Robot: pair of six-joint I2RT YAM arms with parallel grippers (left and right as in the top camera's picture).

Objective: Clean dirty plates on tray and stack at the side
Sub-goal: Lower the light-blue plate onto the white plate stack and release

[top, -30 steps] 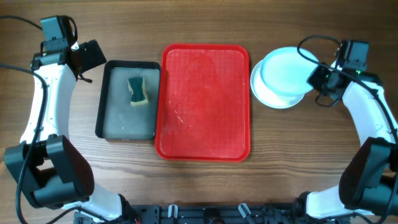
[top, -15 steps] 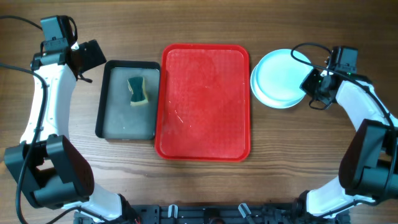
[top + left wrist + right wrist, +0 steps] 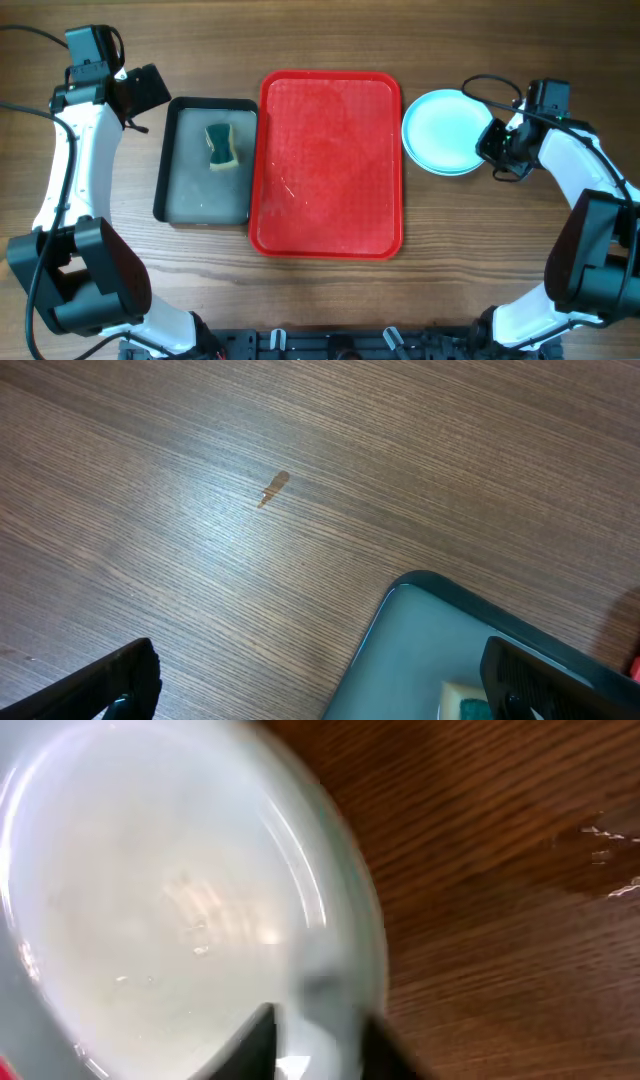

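All the plates (image 3: 445, 132) sit stacked upper right, beside the bare red tray (image 3: 327, 230), where clean ones belong. Right gripper (image 3: 493, 146) straddles the stack's rim, grip unclear through blur; left gripper (image 3: 152, 88) gapes wide, empty, upper left.

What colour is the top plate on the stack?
The top plate is pale blue, clearest in the overhead view.

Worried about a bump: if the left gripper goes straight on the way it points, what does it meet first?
Most likely the bare wooden table, just beside the grey pan's corner. The open left gripper points down there, though depth is unclear.
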